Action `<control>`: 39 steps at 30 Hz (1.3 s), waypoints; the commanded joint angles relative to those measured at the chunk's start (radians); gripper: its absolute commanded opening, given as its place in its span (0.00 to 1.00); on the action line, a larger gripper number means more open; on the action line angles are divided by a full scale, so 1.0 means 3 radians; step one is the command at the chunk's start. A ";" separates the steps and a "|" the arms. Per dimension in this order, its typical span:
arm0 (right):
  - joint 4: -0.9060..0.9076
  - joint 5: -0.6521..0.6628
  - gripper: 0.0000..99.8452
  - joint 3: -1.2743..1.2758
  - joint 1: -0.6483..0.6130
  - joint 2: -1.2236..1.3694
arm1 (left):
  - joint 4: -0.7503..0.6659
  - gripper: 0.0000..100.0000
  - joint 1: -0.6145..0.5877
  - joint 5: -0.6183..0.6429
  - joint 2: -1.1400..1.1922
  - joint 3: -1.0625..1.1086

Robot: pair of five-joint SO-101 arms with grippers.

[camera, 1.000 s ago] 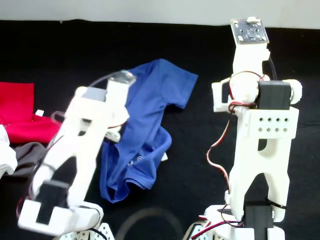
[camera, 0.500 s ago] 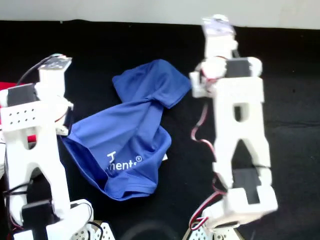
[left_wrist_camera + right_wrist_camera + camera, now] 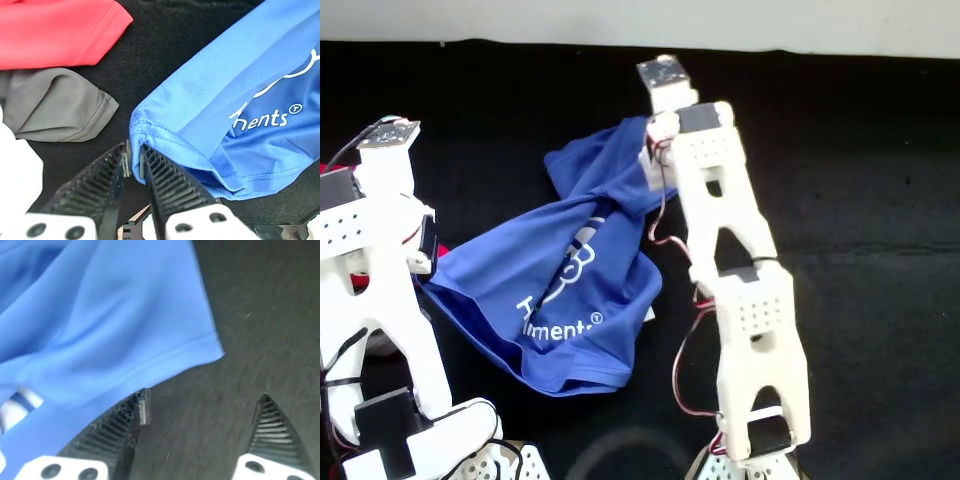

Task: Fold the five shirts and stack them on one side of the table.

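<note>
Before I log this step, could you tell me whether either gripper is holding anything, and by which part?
The left gripper pinches the blue shirt by a bunched corner of its edge. The right gripper is open, holding nothing.

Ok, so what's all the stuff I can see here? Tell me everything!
Blue shirt: one, blue, rumpled mid-table.
Red shirt: one, red, left of the blue shirt.
Grey shirt: one, grey, next to the red shirt.
White cloth: one, white, next to the grey shirt.
Table: one, black, under everything.
Left gripper: one, black fingers, shut on the blue shirt's corner.
Right gripper: one, black fingers, open over the blue shirt's sleeve.
</note>
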 commanded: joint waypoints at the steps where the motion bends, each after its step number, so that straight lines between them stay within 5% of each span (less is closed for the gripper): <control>1: -0.0043 -0.0041 0.32 -0.0703 0.0120 0.0263 | 0.0020 0.01 -0.0023 -0.0036 -0.0023 -0.0141; 16: -0.0243 -0.0020 0.31 -0.1322 0.0197 0.1266 | 0.0020 0.01 0.0555 -0.0020 -0.0023 -0.0115; 21: -0.0233 -0.0020 0.01 -0.1389 0.0228 0.1271 | 0.0000 0.01 0.0550 -0.0015 -0.0023 -0.0115; 30: 0.0601 -0.0020 0.01 -0.2616 0.0289 0.1220 | -0.0312 0.01 0.0555 -0.0015 0.0003 -0.0125; 39: 0.0990 -0.0036 0.01 -0.2498 0.0509 0.0018 | -0.0532 0.01 0.0555 0.0077 -0.0023 -0.0524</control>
